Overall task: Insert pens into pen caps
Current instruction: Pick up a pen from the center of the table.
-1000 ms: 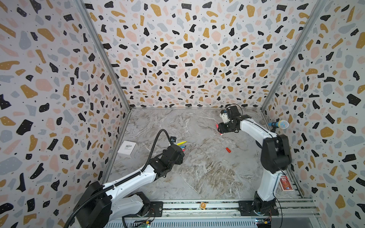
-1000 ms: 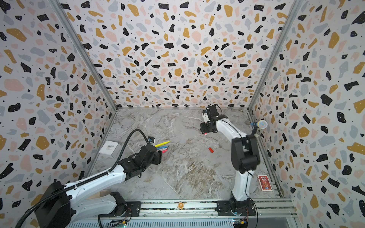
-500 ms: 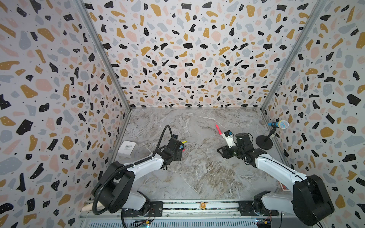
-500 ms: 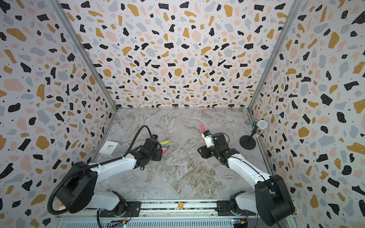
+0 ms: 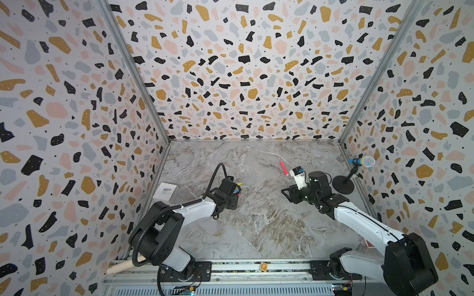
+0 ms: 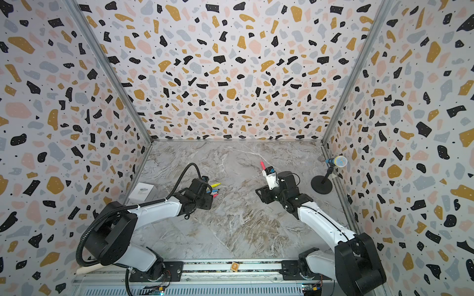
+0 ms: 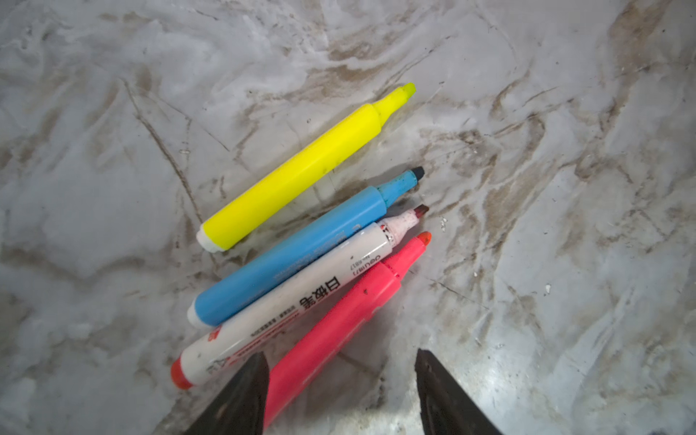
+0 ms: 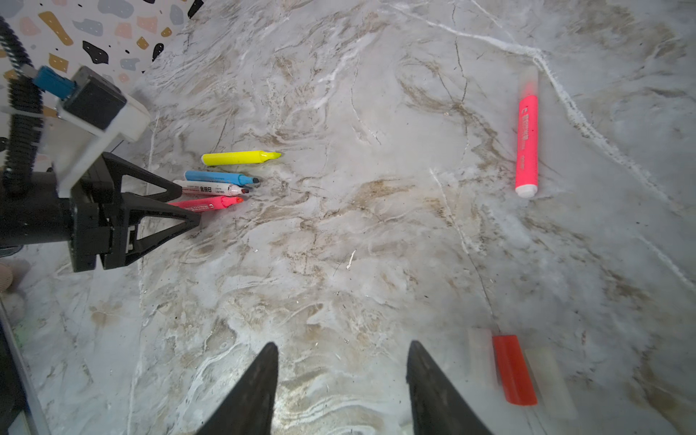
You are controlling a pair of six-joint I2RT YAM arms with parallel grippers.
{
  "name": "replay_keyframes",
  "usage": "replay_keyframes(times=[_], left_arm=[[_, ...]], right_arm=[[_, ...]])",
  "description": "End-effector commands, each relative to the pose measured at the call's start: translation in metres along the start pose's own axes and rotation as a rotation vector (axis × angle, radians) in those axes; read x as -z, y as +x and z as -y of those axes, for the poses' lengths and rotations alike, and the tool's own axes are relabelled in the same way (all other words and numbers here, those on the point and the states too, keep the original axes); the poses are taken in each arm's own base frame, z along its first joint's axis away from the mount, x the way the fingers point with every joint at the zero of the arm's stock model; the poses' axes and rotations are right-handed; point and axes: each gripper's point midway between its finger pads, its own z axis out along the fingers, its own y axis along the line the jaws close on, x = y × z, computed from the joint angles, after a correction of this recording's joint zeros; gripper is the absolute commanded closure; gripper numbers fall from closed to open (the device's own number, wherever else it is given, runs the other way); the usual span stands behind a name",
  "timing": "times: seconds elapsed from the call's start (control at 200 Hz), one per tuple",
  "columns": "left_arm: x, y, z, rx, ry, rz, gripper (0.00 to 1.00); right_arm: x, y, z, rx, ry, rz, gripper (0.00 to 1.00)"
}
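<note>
Four uncapped pens lie side by side: yellow (image 7: 301, 165), light blue (image 7: 293, 256), white with a red end (image 7: 286, 301) and pink (image 7: 339, 320). My left gripper (image 7: 341, 356) is open, low over the table, and the pink pen's rear end lies between its jaws against one finger. A second pink pen (image 8: 527, 143) lies alone farther back (image 5: 283, 167). A red-orange pen cap (image 8: 514, 371) lies between two pale clear pen caps (image 8: 550, 380), just beside my right gripper (image 8: 342, 344), which is open and empty. In both top views the arm hides the caps.
A microphone on a round black stand (image 5: 342, 184) is by the right wall. A white box (image 5: 165, 191) lies by the left wall. A wooden stick (image 5: 123, 266) rests at the front left by the rail. Patterned walls close three sides.
My right gripper has drawn back from the far part of the table, leaving a pink pen lying there. My left gripper stays at the pen row, its jaws somewhat narrower.
</note>
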Motion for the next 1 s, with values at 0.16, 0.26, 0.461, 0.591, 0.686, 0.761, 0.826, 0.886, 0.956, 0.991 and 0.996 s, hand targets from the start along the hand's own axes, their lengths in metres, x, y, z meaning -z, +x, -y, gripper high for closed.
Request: replay_keyframes(times=[0.16,0.26,0.461,0.591,0.686,0.761,0.826,0.886,0.956,0.991,0.996], left_arm=[[-0.002,0.015,0.005,-0.025,0.011,-0.053,0.47],[-0.002,0.022,0.006,-0.023,0.010,-0.071,0.51],[-0.005,0.036,0.007,-0.062,-0.029,-0.131,0.56],[-0.007,0.044,0.010,-0.070,-0.032,-0.156,0.60],[-0.010,0.051,0.016,-0.100,-0.029,-0.185,0.78],[-0.012,0.056,0.023,-0.134,-0.020,-0.207,0.85],[-0.011,0.056,0.033,-0.161,0.011,-0.209,0.92],[-0.002,0.047,0.053,-0.180,0.097,-0.167,0.94],[0.022,0.024,0.082,-0.183,0.242,-0.050,0.95],[0.039,0.011,0.097,-0.182,0.325,0.022,0.95],[0.041,0.009,0.098,-0.181,0.336,0.032,0.94]], right_arm=[[0.019,-0.022,-0.010,0.002,-0.013,0.068,0.45],[0.025,-0.028,-0.010,-0.007,-0.009,0.092,0.45],[0.030,-0.035,-0.011,-0.013,-0.005,0.104,0.46],[0.036,-0.041,-0.011,-0.021,0.001,0.127,0.46],[0.042,-0.046,-0.009,-0.026,0.008,0.147,0.46],[0.046,-0.049,-0.008,-0.029,0.012,0.156,0.46],[0.049,-0.050,-0.007,-0.035,0.015,0.161,0.46],[0.050,-0.048,-0.008,-0.040,-0.002,0.160,0.45],[0.050,-0.044,-0.019,-0.039,-0.091,0.157,0.45],[0.050,-0.041,-0.028,-0.041,-0.157,0.162,0.44],[0.051,-0.040,-0.030,-0.042,-0.169,0.161,0.44]])
